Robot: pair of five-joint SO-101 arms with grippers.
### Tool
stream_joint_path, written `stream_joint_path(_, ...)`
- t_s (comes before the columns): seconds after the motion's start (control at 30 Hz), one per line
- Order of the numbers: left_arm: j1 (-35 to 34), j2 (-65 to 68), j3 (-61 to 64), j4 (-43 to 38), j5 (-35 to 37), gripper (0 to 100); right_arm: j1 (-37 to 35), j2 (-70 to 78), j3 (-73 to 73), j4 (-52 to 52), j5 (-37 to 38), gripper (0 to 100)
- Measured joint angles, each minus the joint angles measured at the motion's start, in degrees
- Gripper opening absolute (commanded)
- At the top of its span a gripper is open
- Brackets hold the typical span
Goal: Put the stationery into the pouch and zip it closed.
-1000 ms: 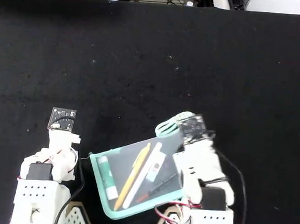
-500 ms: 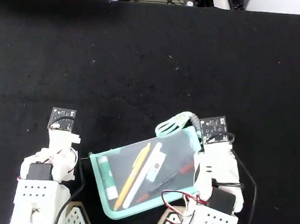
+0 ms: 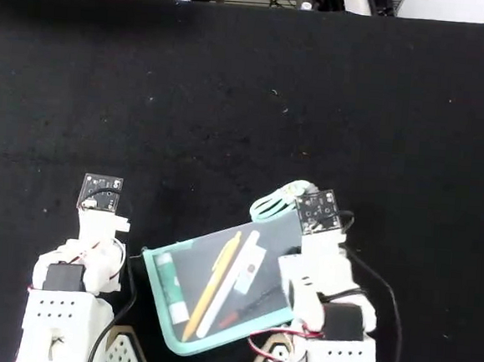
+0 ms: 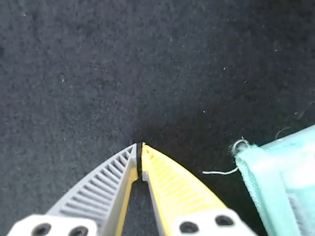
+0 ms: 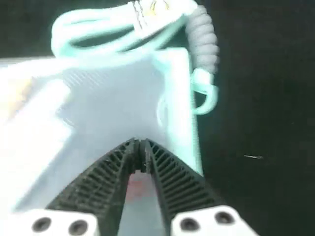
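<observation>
**Both claws closed, stationery lying inside the pouch**

Down at the near edge of the black cloth-covered table (image 3: 248,106) lies the mint-green fabric pouch with a see-through front (image 3: 194,261). It sits between the two arms, tilted, with its far corner up by the right arm (image 3: 322,275).

Look through that clear panel and there's the load. A green-capped white glue stick (image 3: 169,286) lies at the end nearer the left arm. A long yellow pencil (image 3: 215,284) comes next, with a white pen (image 3: 236,281) running right alongside it. A red and black pen (image 3: 249,309) lies low toward the right arm's base. All four sit within the pouch's outline. Whether the zip is drawn, the pictures don't let me say.

A mint-green looped strap (image 3: 275,202) curls off the far corner, and a grey coiled section (image 5: 203,37) shows on it in the right wrist view.

The right gripper (image 5: 140,145) has its black ribbed fingers pressed tip to tip. It hangs directly over the pouch's pale front, close to the bordered edge. I can't tell whether anything is pinched between them.

The left gripper (image 4: 139,147) has one grey finger and one yellow, tips meeting with nothing between. It is poised over bare black cloth, with the pouch's frayed corner just beside it. From above, the left arm (image 3: 95,236) sits off the pouch's near-left end, not touching it.
</observation>
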Motion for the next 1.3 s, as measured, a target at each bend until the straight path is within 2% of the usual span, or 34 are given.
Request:
stream_joint_path(0.1,0.0,0.0,0.0,0.0,0.0,3,-5.9,0.0,0.0,0.3,-6.6,1.5)
stream_joint_path(0.27,0.0,0.0,0.0,0.0,0.0,3,-10.2,0.0,-0.1,0.3,-8.1,1.5)
stream_joint_path(0.73,0.0,-0.6,0.0,0.2,0.0,3,-10.3,0.0,-0.1,0.3,-8.2,1.5)
stream_joint_path(0.83,0.0,-5.2,0.9,2.3,0.0,3,-10.3,0.0,-0.1,0.3,-8.2,1.5)
stream_joint_path(1.03,0.1,-25.1,2.7,10.2,0.3,3,-10.5,0.0,-0.1,0.3,-8.2,1.5)
stream_joint_path(1.3,0.1,-26.4,2.7,10.4,0.4,3,-10.5,0.0,-0.1,0.3,-8.2,1.5)
